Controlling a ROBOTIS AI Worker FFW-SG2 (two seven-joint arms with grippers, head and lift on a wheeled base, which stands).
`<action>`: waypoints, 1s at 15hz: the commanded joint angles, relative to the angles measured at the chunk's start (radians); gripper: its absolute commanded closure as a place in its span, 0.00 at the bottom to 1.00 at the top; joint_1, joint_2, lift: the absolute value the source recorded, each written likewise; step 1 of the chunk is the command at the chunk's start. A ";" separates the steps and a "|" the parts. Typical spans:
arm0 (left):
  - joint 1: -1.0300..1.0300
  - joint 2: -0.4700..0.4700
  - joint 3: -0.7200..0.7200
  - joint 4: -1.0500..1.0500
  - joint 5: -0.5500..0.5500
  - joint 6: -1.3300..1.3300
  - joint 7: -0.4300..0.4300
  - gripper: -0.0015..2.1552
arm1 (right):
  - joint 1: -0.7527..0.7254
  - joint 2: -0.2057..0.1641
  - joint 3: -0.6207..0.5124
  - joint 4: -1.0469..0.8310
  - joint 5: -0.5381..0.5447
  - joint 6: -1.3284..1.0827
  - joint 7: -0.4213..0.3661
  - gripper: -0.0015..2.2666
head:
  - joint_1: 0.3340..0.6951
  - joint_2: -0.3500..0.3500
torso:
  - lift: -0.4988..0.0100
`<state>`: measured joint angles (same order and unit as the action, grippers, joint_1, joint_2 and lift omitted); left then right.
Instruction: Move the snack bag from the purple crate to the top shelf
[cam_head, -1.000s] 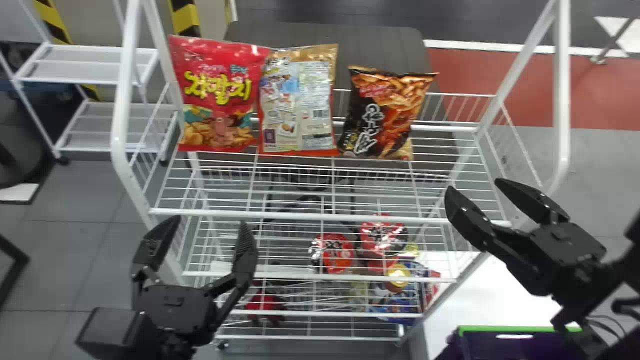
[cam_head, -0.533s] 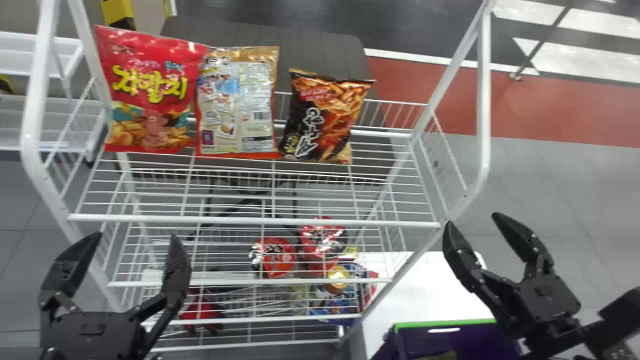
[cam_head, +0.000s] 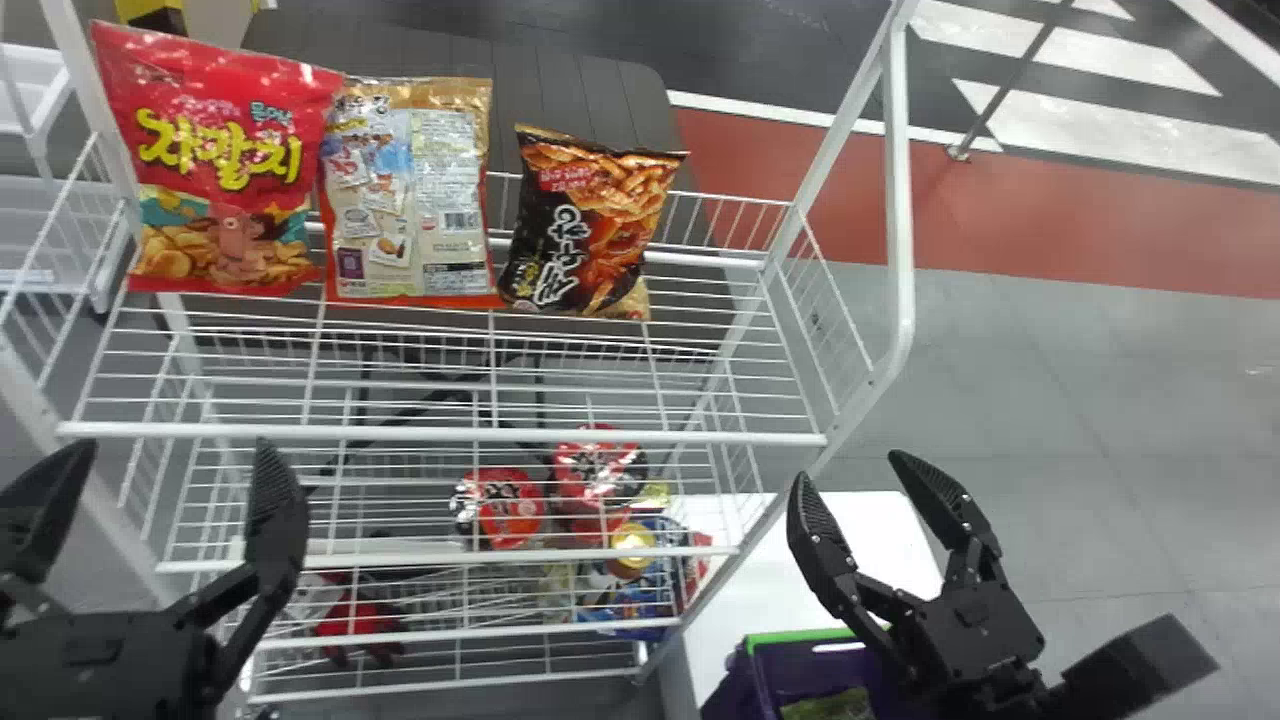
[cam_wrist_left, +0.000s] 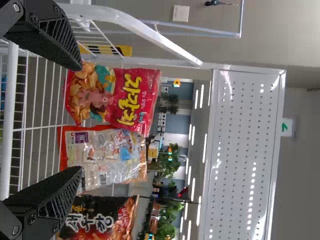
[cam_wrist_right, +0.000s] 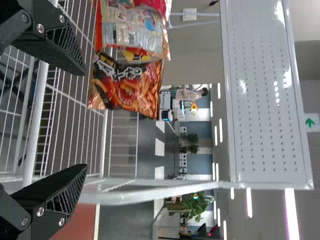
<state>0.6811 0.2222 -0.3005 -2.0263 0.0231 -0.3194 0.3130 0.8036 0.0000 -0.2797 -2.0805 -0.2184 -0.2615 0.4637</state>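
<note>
1. Top shelf (cam_head: 440, 432): shifted leftward in head view.
2. Snack bag (cam_head: 835, 706): in purple crate (cam_head: 780, 637), awaiting pickup.
3. Left hand (cam_head: 174, 443), right hand (cam_head: 848, 465): wide, empty; right nearer crate, presumably for grasping.

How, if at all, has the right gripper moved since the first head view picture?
Yes: the right gripper has shifted rightward and lower in the head view, against the top shelf's front right corner.

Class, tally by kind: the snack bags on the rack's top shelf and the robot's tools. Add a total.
Snack bags on the top shelf, namely the red bag, the pale bag and the black-and-orange bag: 3
Tools, left tool and right tool, both open: 2
Total: 5
</note>
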 joint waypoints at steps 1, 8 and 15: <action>0.005 -0.001 -0.002 -0.009 0.000 0.000 0.000 0.05 | 0.009 0.001 0.033 -0.016 0.005 -0.018 -0.003 0.08 | 1.00 0.18 | 0.98; 0.018 -0.004 0.012 -0.012 -0.002 -0.010 0.000 0.05 | 0.026 0.001 0.014 -0.036 -0.013 -0.043 0.001 0.08 | 1.00 0.23 | 0.98; 0.038 -0.006 0.015 -0.023 -0.017 -0.022 0.008 0.05 | 0.028 0.001 0.014 -0.036 -0.029 -0.049 0.009 0.08 | 1.00 0.22 | 0.98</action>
<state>0.7165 0.2166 -0.2854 -2.0470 0.0133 -0.3402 0.3173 0.8314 0.0000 -0.2654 -2.1166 -0.2428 -0.3105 0.4722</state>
